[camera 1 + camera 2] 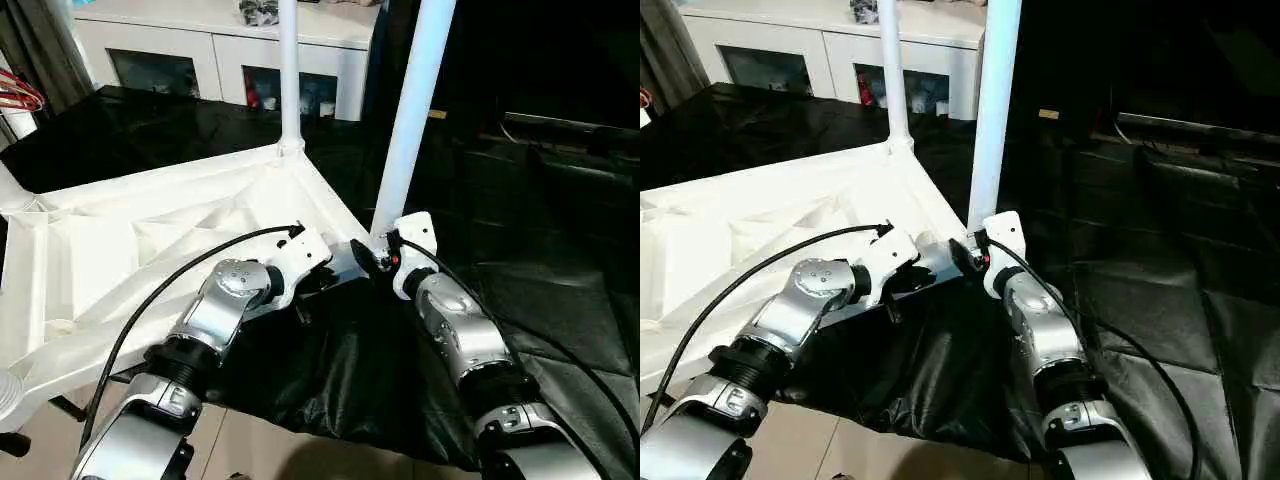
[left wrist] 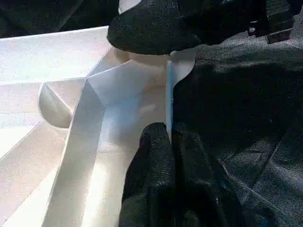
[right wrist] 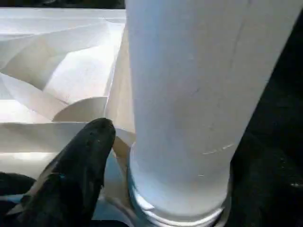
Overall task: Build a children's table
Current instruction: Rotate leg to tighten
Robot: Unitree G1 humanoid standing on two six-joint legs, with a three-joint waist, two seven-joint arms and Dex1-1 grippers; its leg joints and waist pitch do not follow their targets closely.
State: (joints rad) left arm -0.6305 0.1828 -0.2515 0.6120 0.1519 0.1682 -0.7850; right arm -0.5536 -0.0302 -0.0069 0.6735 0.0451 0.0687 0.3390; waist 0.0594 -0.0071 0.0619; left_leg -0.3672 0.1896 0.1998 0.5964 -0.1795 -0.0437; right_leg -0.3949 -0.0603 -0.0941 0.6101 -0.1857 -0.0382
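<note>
I am working at the near corner of the tabletop point(image 1: 150, 240), which is lying upside down on a black sheet point(image 1: 330, 380), ribbed underside facing up. My left gripper point(image 2: 170, 142) is pressed together on the thin edge wall of that corner, the two black fingers point(image 2: 154, 165) pinching the rim from either side. My right gripper point(image 3: 90, 156) is sitting at the foot of the near leg point(image 1: 408, 120), which is standing upright in the corner socket; one black finger is lying just beside the leg's base, and I cannot tell from here whether the jaws are spread or closing on it. A second leg point(image 1: 288, 70) is rising from the far corner socket, in front of a white cabinet point(image 1: 220, 50).

The whole table looks like glossy white moulded plastic, hollow tapered tubes over a ribbed shell. I am judging it light but bulky, stiff along the ribs, and slippery on the smooth tube. The rim gives a thin, firm pinch for steadying the top. The leg is best taken low, close to the socket, where pressing or twisting will not lever it sideways.
</note>
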